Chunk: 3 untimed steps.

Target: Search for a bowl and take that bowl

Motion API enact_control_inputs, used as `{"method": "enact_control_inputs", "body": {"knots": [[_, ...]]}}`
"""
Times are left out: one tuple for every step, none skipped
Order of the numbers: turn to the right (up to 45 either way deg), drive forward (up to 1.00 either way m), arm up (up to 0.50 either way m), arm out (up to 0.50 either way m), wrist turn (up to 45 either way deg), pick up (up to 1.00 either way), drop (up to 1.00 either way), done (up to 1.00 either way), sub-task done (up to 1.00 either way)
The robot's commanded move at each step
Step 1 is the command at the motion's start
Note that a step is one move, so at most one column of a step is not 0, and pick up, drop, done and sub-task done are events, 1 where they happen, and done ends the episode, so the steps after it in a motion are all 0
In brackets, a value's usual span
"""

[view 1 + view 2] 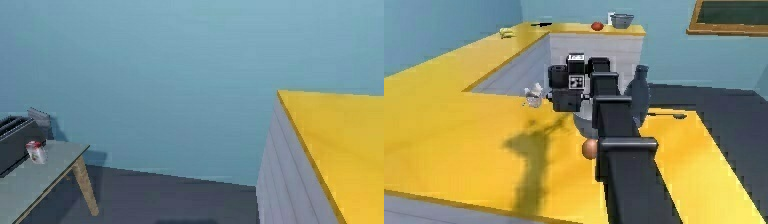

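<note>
A grey bowl (622, 19) stands on the far yellow counter (574, 32) in the arm side view, with a small red round thing (596, 25) just left of it. My arm (624, 150) reaches out over the near yellow counter (454, 120). The gripper (544, 92) sits left of the two white marker squares, low over the countertop. A small whitish thing (534, 97) lies at its far end, so I cannot tell whether it holds anything. A grey round vessel (584, 122) is partly hidden under the arm.
A dark bottle (642, 85), a long-handled utensil (669, 116) and an orange ball (591, 148) lie beside the arm. In the forward view, a grey table (50, 165) with a red-and-white cup (35, 151) stands left, a yellow counter (340, 140) right, blue wall ahead.
</note>
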Motion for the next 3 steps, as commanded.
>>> {"method": "enact_control_inputs", "body": {"knots": [[0.0,0.00,0.00,0.00,15.0,0.00,0.00,0.00,0.00],[0.0,0.00,-0.10,0.00,0.0,0.00,0.00,0.00,0.00],[0.0,0.00,0.00,0.00,0.0,1.00,0.00,0.00,0.00]]}}
